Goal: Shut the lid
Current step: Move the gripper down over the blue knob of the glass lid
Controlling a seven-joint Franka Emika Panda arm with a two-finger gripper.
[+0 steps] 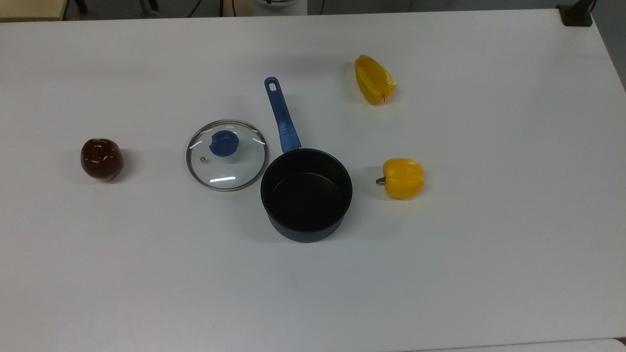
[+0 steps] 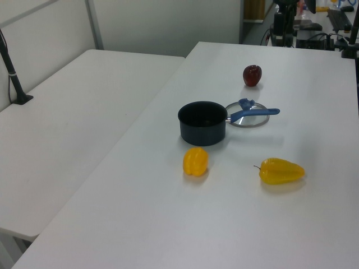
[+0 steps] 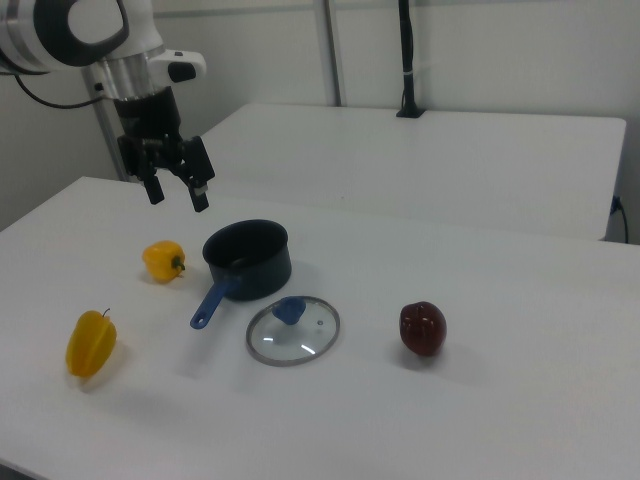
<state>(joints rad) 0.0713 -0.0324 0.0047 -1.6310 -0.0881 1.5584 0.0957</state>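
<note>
The gripper (image 3: 177, 192) hangs in mid-air in the right view with its two dark fingers (image 3: 154, 187) spread apart and nothing between them, above the white table (image 3: 520, 330) at about ten o'clock from the saucepan (image 3: 248, 258). The arm's upper links run out of the picture at the right view's top left corner.

The lid (image 1: 227, 155) lies flat on the table, knob up, just beside the saucepan (image 1: 306, 194) at roughly ten o'clock from it in the top view and apart from the gripper. It is a round pane of clear glass in a metal rim, with a blue knob (image 1: 224, 143) at the centre and a small steam hole close by; the white tabletop shows through the glass. In the left view the pan's blue handle (image 2: 253, 114) crosses in front of the lid (image 2: 247, 117) and hides part of it.

The saucepan stands open. A dark red apple (image 1: 101, 159) sits at nine o'clock from the lid in the top view, and two yellow peppers (image 1: 402, 178) (image 1: 374, 79) lie at three and one o'clock from the pan.
</note>
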